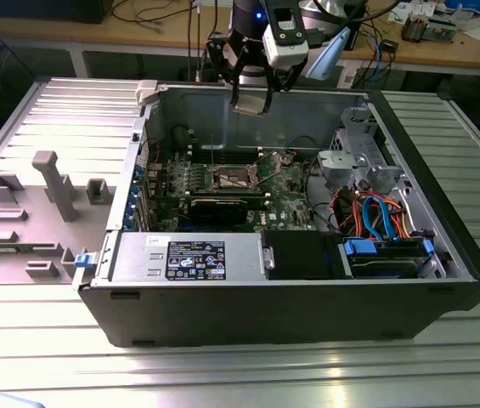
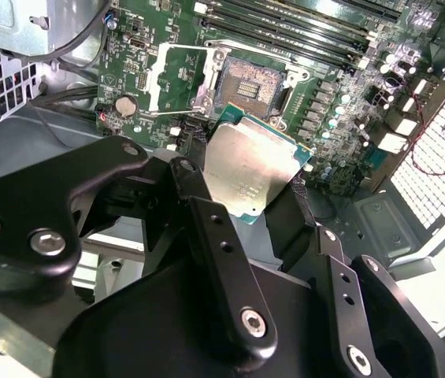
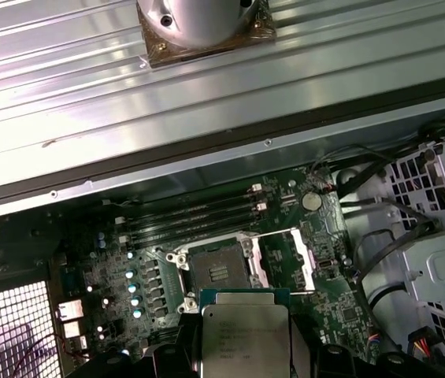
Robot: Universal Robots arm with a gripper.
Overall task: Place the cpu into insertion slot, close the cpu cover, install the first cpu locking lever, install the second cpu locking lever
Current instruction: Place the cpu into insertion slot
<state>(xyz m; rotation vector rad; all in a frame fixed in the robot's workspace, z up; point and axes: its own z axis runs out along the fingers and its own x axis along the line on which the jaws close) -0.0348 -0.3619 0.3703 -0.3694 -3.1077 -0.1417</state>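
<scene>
My gripper hangs over the open computer case, shut on the cpu, a flat silver-grey square chip. In both wrist views the black fingers clamp the cpu by two opposite edges, well above the green board. The insertion slot lies bare, its dark centre showing. The cpu cover, a silvery frame, stands swung open beside the slot.
Long memory slots run beside the socket and a black expansion card lies on its other side. A power supply and a drive cage with blue and orange cables fill the case. A grey fixture tray sits at the exterior view's left.
</scene>
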